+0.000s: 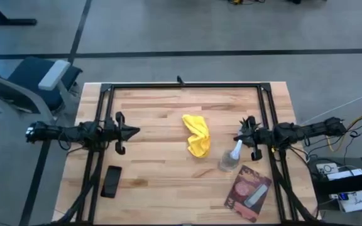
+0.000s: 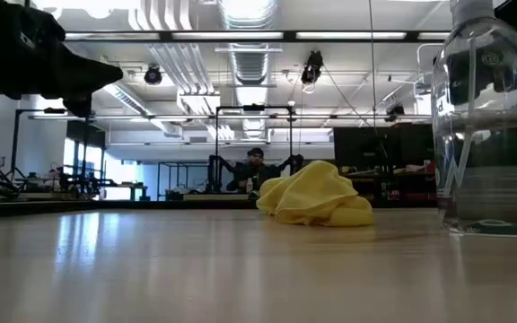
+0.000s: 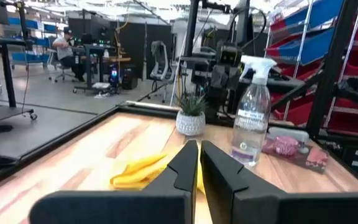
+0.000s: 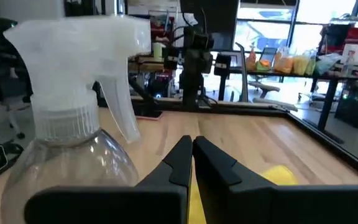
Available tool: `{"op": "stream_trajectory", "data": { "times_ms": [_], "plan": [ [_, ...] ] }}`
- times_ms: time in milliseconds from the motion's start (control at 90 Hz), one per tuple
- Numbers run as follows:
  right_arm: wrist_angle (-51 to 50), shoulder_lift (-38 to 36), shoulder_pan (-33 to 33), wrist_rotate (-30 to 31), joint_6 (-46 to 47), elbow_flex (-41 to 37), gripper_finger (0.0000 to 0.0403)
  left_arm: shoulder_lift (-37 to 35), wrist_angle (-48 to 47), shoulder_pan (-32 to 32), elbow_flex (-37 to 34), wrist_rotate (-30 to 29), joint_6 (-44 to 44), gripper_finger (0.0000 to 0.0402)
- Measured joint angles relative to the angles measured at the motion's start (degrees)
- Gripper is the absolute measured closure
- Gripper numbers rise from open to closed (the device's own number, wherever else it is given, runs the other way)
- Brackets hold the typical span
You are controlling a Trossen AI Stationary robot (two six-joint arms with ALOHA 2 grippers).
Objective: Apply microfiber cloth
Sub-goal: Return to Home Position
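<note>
One bright yellow, crumpled microfiber cloth [image 1: 197, 135] is counted on the single light wooden table [image 1: 168, 107], along with one clear plastic spray bottle [image 1: 230, 158] with a white trigger head, one flat pink-and-dark packet [image 1: 249, 192] and one dark flat rectangular phone [image 1: 111, 181]. Two dark two-finger grippers are seen: the left gripper [image 1: 136, 132] and the right gripper [image 1: 237, 138]. One small green plant [image 3: 191, 115] in a white pot is shown, and one dark office chair [image 1: 30, 81] with pale armrests.

The microfiber cloth [image 1: 197, 135] is bright yellow and scrunched into a wrinkly, longish heap with soft folds. It's just lying loose on the wooden table [image 1: 156, 107], roughly mid-table, a little right of centre.
</note>
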Motion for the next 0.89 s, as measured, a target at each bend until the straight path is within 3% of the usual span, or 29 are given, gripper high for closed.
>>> {"op": "stream_trajectory", "data": {
  "times_ms": [889],
  "plan": [
    [-0.17,-0.04,0.01,0.0,0.0,0.0,0.0403,8.08,0.1,-0.01,0.19,0.02,0.0,0.0399]
  ]
}}
